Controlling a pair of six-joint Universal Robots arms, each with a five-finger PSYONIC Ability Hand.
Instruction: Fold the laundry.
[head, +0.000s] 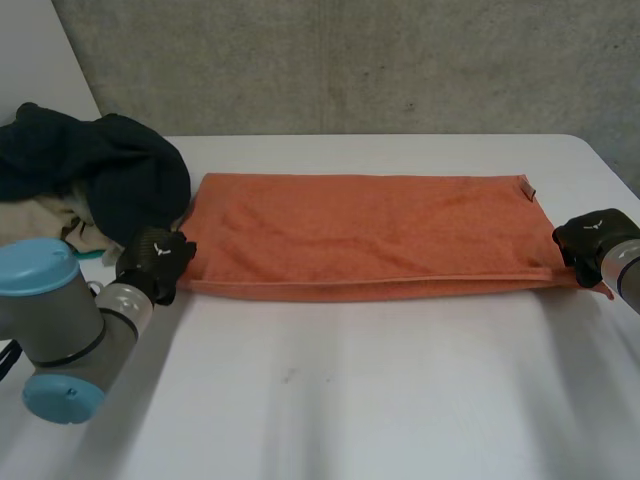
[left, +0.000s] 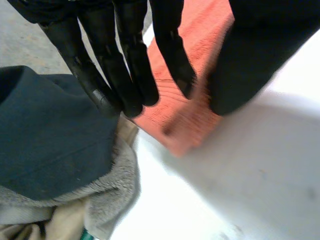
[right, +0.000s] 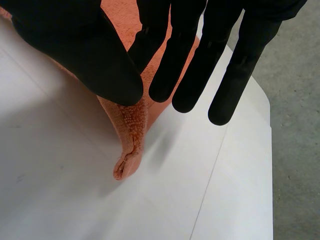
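Orange towel (head: 365, 235) lies flat across the middle of the white counter (head: 350, 400), long axis running 9 to 3 o'clock, hem ridge along its 6 o'clock edge, small tag at the far corner around 2 o'clock. Left arm (head: 50, 320) comes in low from 8 o'clock, grey joint and blue cap nearest the camera, forearm angled up toward the towel. Left hand (head: 155, 262) sits at the towel's 9 o'clock end, on the near corner. In the left wrist view that hand (left: 125, 60) has its fingers straight and close together, thumb opposite them, the towel corner (left: 190, 125) below the fingertips, cloth pinched between thumb and fingers, so it reads as closed. Right hand (head: 590, 245) is at 3 o'clock on the towel's opposite near corner, with the corner tip poking out just beyond it toward 4 o'clock. In the right wrist view the hand (right: 190, 60) has straight, slightly spread fingers and the thumb closed against the forefinger with the towel between. The towel corner (right: 131, 125) runs out from between them and lies on the counter with a rolled edge, clamped: closed too. Laundry pile at 10 o'clock: dark garment (head: 100, 165) on top, pale cloth (head: 45, 215) under it, just beside the left hand and the towel's 9 o'clock end. The left wrist view shows the dark garment (left: 50, 140) over a grey cloth (left: 110, 195) beside the fingers.
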